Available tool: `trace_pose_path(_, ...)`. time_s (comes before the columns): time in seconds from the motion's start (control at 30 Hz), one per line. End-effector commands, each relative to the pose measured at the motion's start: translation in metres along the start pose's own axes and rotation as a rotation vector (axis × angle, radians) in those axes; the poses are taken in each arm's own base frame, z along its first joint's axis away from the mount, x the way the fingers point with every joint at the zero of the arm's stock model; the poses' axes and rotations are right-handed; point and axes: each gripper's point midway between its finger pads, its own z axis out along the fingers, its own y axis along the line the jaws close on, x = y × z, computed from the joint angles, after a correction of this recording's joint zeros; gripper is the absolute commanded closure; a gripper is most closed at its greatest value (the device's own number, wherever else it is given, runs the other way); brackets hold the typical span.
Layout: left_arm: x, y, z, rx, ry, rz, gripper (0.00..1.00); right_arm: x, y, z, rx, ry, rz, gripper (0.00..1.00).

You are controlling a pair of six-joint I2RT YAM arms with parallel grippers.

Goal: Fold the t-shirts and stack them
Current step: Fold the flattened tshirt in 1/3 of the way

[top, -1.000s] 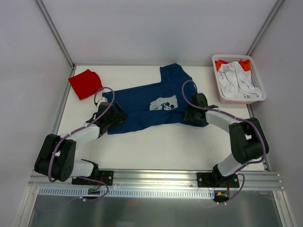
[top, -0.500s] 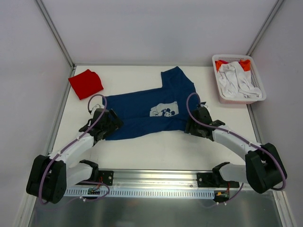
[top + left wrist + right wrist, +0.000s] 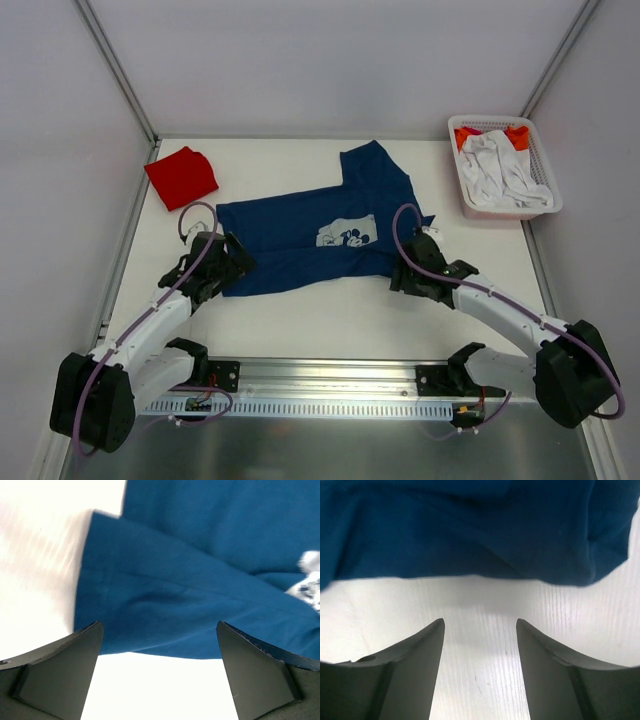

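A navy blue t-shirt [image 3: 300,235] with a pale cartoon print lies half folded across the middle of the table. A folded red t-shirt [image 3: 181,177] lies at the back left. My left gripper [image 3: 228,266] stands open at the navy shirt's front left corner, the cloth edge [image 3: 165,650] just ahead of its fingers. My right gripper [image 3: 403,272] is open at the shirt's front right corner; in the right wrist view the navy hem [image 3: 470,555] lies beyond its fingers with bare table between them. Neither holds anything.
A white slatted basket [image 3: 538,205] at the back right holds white and orange-red cloth. White walls with metal posts close in the table at the back and sides. A metal rail [image 3: 330,378] carries both arm bases at the near edge.
Both grippers have drawn back toward the near edge, off the navy shirt. The shirt's front part now lies folded over, flatter and straighter than before.
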Motion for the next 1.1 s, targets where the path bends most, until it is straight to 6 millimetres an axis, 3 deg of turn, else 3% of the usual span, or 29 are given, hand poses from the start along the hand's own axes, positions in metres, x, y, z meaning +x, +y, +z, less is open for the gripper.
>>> trace_pose_path(0.0,-0.032,-0.029,-0.015,0.067,-0.087,0.046,0.02,-0.048,0.017,-0.017,0.004,-0.098,-0.064,0.37)
trace_pose_path(0.07,-0.044,-0.039,-0.018,0.079,-0.109,0.077,0.02,-0.073,0.028,-0.026,-0.005,-0.143,-0.108,0.37)
trace_pose_path(0.27,-0.074,-0.06,-0.014,0.058,-0.151,0.147,0.01,-0.131,0.063,-0.025,-0.012,-0.168,-0.209,0.37)
trace_pose_path(0.37,-0.09,-0.07,-0.005,0.059,-0.164,0.152,0.02,-0.16,0.081,-0.016,-0.043,-0.163,-0.206,0.37)
trace_pose_path(0.4,-0.099,-0.072,-0.003,0.059,-0.18,0.154,0.02,-0.18,0.084,-0.017,-0.055,-0.182,-0.188,0.37)
trace_pose_path(0.47,-0.106,-0.076,0.007,0.069,-0.182,0.161,0.02,-0.187,0.089,-0.001,-0.08,-0.145,-0.183,0.37)
trace_pose_path(0.5,-0.112,-0.08,0.009,0.076,-0.19,0.166,0.02,-0.208,0.088,-0.002,-0.091,-0.167,-0.158,0.37)
trace_pose_path(0.57,-0.121,-0.079,0.02,0.083,-0.189,0.156,0.02,-0.217,0.088,0.012,-0.1,-0.136,-0.154,0.37)
trace_pose_path(0.6,-0.127,-0.075,0.028,0.071,-0.189,0.151,0.02,-0.236,0.087,0.01,-0.113,-0.154,-0.148,0.37)
trace_pose_path(0.63,-0.13,-0.075,0.031,0.076,-0.186,0.146,0.02,-0.238,0.086,0.023,-0.11,-0.13,-0.161,0.37)
trace_pose_path(0.73,-0.142,-0.075,0.043,0.091,-0.191,0.126,0.02,-0.267,0.08,0.039,-0.106,-0.132,-0.182,0.37)
trace_pose_path(0.83,-0.151,-0.076,0.052,0.099,-0.204,0.116,0.02,-0.301,0.076,0.045,-0.139,-0.16,-0.174,0.37)
trace_pose_path(0.87,-0.154,-0.074,0.054,0.1,-0.205,0.111,0.02,-0.3,0.077,0.059,-0.159,-0.132,-0.175,0.37)
trace_pose_path(1.0,-0.161,-0.069,0.066,0.101,-0.19,0.084,0.02,-0.33,0.063,0.084,-0.23,-0.129,-0.105,0.36)
trace_pose_path(1.07,-0.162,-0.069,0.07,0.103,-0.189,0.083,0.02,-0.341,0.067,0.093,-0.324,-0.124,-0.062,0.36)
